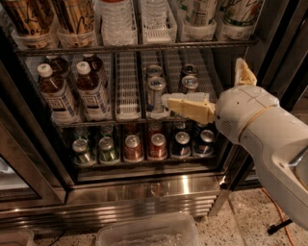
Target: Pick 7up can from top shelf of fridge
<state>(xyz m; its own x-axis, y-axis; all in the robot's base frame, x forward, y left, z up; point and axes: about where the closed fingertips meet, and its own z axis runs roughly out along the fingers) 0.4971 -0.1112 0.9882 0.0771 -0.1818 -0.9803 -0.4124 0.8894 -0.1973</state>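
Hovering at 3 o'clock of frame, gripper (204, 82) faced fridge (144, 192), fingers splayed wide, holding nothing. One finger (190, 106) pointed to 9 o'clock, tip just beside slim silver-blue can (155, 93) on middle rack (129, 116); contact unclear. Other finger pointed to 12. 7up can (200, 12) stood on top shelf (134, 48) at 1 o'clock, well above gripper, similar can (238, 12) at its 3 o'clock.
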